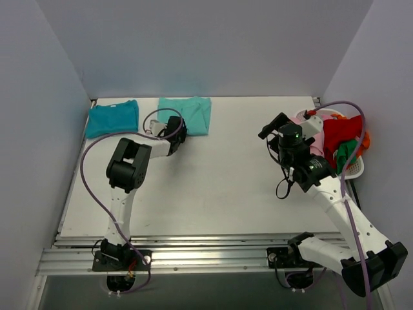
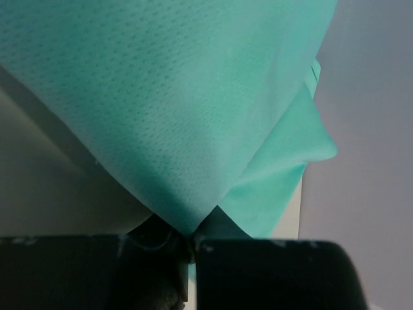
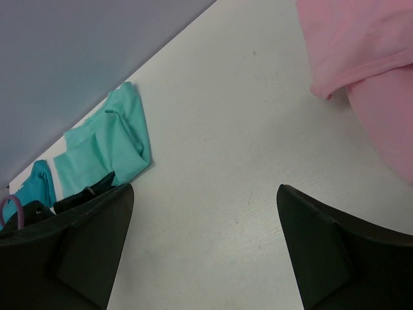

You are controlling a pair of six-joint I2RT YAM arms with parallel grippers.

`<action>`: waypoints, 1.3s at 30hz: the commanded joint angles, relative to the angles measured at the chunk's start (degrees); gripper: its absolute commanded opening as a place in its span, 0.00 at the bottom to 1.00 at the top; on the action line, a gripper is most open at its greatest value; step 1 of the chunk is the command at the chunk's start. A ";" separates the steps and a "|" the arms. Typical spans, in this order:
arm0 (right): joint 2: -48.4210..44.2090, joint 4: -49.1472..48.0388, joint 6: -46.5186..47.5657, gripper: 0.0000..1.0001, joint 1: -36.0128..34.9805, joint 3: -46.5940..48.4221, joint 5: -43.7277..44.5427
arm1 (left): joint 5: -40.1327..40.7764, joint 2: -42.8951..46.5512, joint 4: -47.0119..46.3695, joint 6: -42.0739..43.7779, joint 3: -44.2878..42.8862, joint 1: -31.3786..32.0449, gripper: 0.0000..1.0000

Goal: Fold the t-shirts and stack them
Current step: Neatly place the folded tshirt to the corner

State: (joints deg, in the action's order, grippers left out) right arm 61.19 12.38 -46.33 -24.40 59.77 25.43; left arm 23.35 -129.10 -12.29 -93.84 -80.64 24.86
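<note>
The table (image 1: 213, 187) is being overlooked from above and behind. The turquoise tee (image 2: 168, 97) is being filmed close by the left wrist, distantly by the others.

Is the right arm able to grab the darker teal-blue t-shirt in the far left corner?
Probably not. The right gripper hangs open by the white basket, and the left arm and light turquoise t-shirt lie between it and the darker teal-blue t-shirt.
</note>
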 commanded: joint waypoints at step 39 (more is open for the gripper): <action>-5.73 -5.17 1.15 0.88 1.46 -6.77 -9.52 | -18.87 -1.77 50.08 61.77 -51.45 -36.82 0.02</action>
State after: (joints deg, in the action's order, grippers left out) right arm 55.27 8.95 -45.32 -23.22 52.80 15.97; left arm 5.89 -135.87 38.92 -32.45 -130.21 -12.97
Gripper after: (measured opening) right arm 0.878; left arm 0.070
